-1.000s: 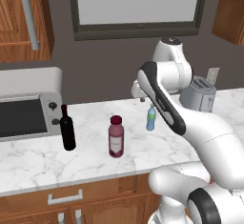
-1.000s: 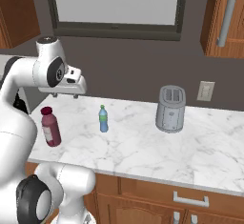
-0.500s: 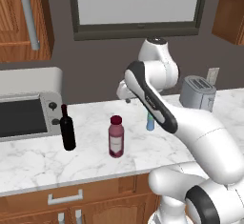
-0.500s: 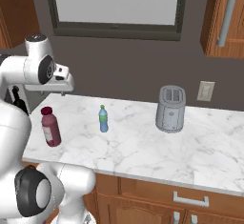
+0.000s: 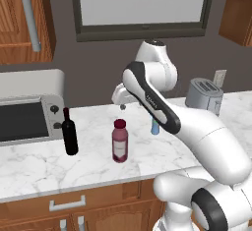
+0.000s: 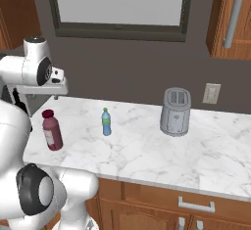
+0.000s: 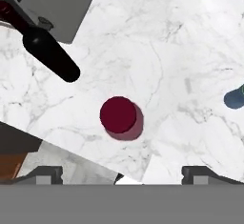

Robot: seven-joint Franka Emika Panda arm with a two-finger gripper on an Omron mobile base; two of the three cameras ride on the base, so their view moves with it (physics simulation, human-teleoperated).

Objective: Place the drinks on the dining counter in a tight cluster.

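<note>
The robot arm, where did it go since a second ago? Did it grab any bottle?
The arm swung left along the wall counter: the gripper was up near the water bottle and now hangs open above the juice bottle. It has taken hold of nothing. The wine bottle, juice bottle, water bottle, toaster and microwave stand where they were.

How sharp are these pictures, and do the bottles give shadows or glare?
Left base view: sharp, even light, the wine bottle and juice bottle cast only faint shadows, no glare. Right base view: equally crisp, the toaster shows a soft sheen. Hand view: slightly soft, the juice bottle seen from above, the wine bottle stretched slanting by perspective.
</note>
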